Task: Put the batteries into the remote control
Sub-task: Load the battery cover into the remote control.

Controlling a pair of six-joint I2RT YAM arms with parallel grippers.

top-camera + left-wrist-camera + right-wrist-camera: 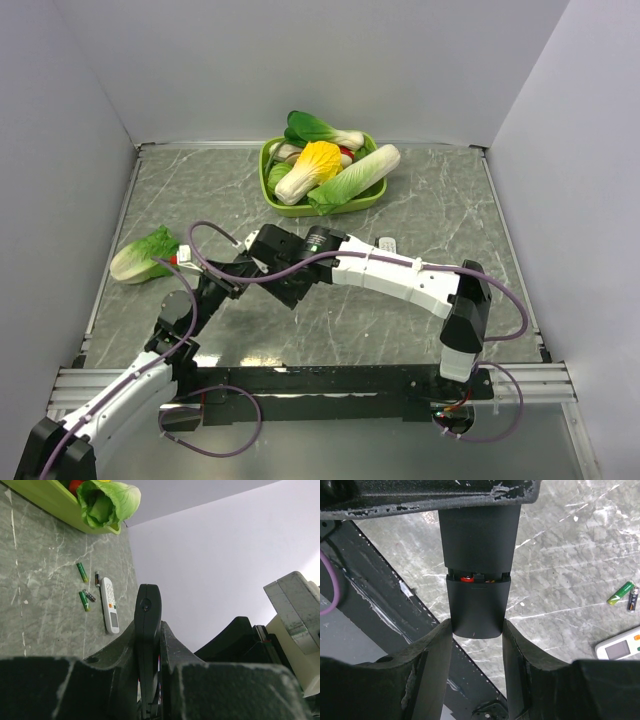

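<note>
Right wrist alone shows red, perhaps batteries (470,579), inside remote control (477,535), left pincer (148,630) and right pincer (476,626) both clamping it

White arm shells (400,275), black joints (466,305), purple cables (210,223), scuffed black pincer fingers (430,680)

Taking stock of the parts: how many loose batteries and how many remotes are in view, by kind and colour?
Loose green cylindrical batteries: 2
Loose dark cylindrical batteries: 2
White button remote: 1
Slim black bar remote: 1
Total: 6
</note>
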